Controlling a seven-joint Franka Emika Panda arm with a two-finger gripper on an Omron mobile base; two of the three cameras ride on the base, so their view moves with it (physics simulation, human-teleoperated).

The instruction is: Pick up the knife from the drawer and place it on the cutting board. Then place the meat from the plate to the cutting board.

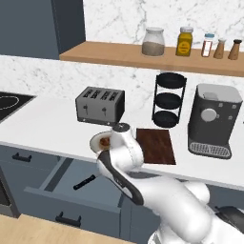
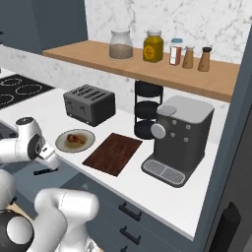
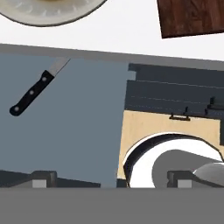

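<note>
From the hand view I'm looking down into the open drawer (image 3: 74, 127), with the pincer (image 3: 111, 178) spread wide and holding nothing; one fingertip (image 3: 43, 178) sits over the drawer floor, the other over the white robot body. The knife (image 3: 35, 89) lies flat on the drawer's slate-blue bottom, well apart from the pincer, up and to the left in that view, angled with its black handle lower left and the blade pointing toward the surface (image 3: 122, 37) edge. In the left base view I can see the knife (image 1: 84, 182) in the drawer (image 1: 52, 178), just left of my arm. The plate (image 2: 75, 140) sits on the surface (image 2: 49, 118) in front of the toaster (image 2: 89, 104), with the meat (image 2: 75, 138) on it. The board (image 2: 113, 153) lies just right of the plate, bare, beside the coffee machine (image 2: 178, 139)
</note>
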